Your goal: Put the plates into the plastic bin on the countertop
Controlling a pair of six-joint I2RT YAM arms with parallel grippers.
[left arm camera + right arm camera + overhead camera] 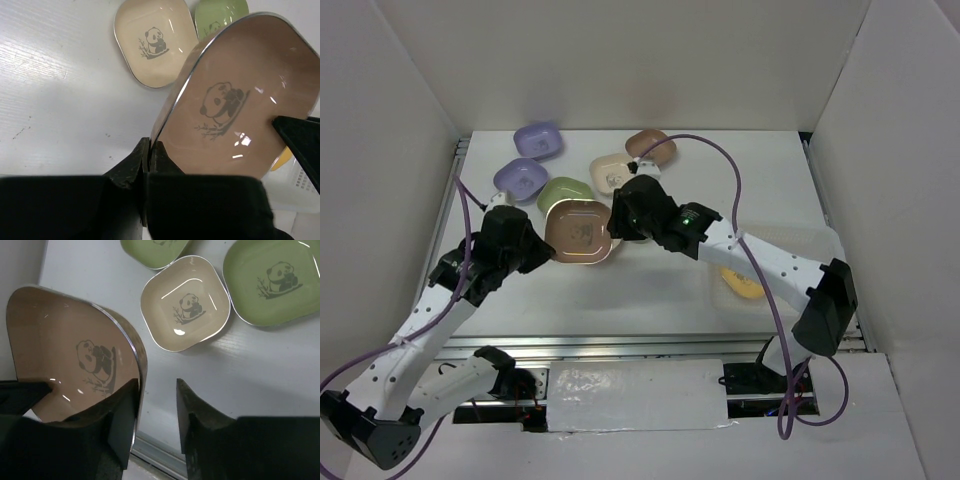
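Countertop: large flat matte white rectangular countertop [650, 290] fills the middle of the top view, with metal rails along its edges.
Plastic bin: translucent whitish shallow rectangular plastic bin [815, 243] sits at centre right, partly under the right arm. One yellow plate [745, 287] lies in it.
Left gripper: left gripper [149, 150] is clamped tight on the rim of a glossy tan rounded-square plate with a panda print [235, 95], holding it tilted and off the surface.
Right gripper: right gripper [156, 390] has its jaws parted astride the opposite rim. One finger is inside the dish and the other stands clear behind it, not yet pinching.
Tan plate: left of centre in the top view, between both grippers, outside the bin.
Loose plates: purple plate [538, 140], second purple plate [520, 178], green plate [565, 193], cream plate [610, 172] and small brown plate [650, 147] lie upper centre on the countertop.
Handling: probably light, rigid and slick. The thin raised rim looks like the only purchase, so a deep pinch across it seems wise. A drop might chip it.
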